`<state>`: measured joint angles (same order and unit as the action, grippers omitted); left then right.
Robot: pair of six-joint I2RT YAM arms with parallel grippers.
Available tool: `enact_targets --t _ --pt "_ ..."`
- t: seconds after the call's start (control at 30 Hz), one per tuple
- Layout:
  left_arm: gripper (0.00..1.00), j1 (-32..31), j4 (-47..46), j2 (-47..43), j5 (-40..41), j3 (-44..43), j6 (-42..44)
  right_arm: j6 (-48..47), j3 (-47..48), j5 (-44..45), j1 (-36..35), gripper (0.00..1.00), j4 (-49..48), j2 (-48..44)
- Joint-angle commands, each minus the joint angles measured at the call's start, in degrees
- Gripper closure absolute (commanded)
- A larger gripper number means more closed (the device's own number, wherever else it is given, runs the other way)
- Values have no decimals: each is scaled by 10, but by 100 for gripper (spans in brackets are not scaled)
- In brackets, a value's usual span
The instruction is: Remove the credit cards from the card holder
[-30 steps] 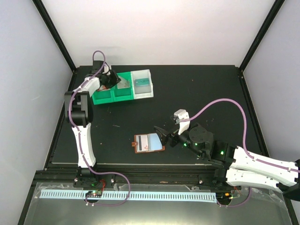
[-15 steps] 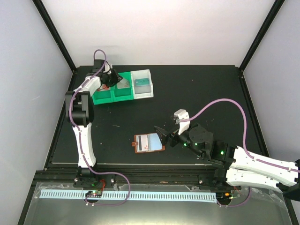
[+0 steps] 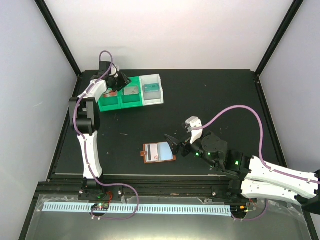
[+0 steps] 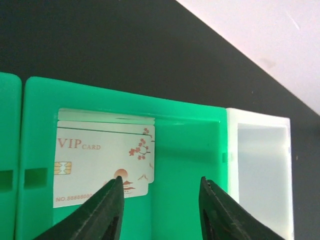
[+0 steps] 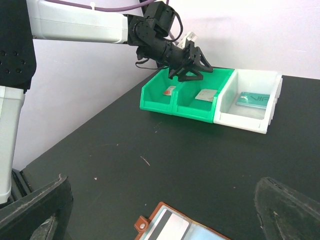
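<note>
Left gripper [image 4: 161, 182] hangs over the green bin [image 4: 187, 160] with its jaws parted and nothing between them. A white VIP card [image 4: 102, 165] lies flat on the bin floor just below, so this looks like your drop-off spot. Your right gripper [image 3: 176, 144] stands wide and empty just beside the card holder [image 3: 159, 152], which lies open on the table [image 3: 215, 95], probably to steady it. Only the left wrist view lets you read the card's print; from above, the print is too small to read.

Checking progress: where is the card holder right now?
Top view: the card holder lies open on the table, near-centre, just left of the right gripper, away from the back-left bins.
</note>
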<state>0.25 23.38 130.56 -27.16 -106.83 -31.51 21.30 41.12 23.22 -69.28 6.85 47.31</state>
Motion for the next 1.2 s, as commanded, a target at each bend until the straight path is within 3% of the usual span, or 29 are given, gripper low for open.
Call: enact_targets --t 0.0,0.17,0.3,0.4,0.43,0.73,0.97,1.07,1.17 --pt "54 -3 27 -19 2 -27 16 7 15 12 2 0 3 1" --pt "40 -3 59 -47 -2 -25 21 53 49 48 6 0 78 29" --pt "30 -3 94 -79 2 -21 32 51 71 26 7 0 102 50" --pt "3 -4 113 -112 5 1 37 63 62 11 8 0 91 49" --pt "1 -4 117 -127 8 14 39 65 57 3 7 0 86 47" --pt "1 -22 143 -271 25 154 58 98 57 -34 12 6 96 75" --pt "7 -46 160 -391 -15 289 92 113 46 -81 36 29 86 104" --pt "23 -50 146 -433 -70 364 90 125 39 -102 46 37 76 118" --pt "29 -68 134 -479 -82 431 93 137 35 -126 55 48 63 141"
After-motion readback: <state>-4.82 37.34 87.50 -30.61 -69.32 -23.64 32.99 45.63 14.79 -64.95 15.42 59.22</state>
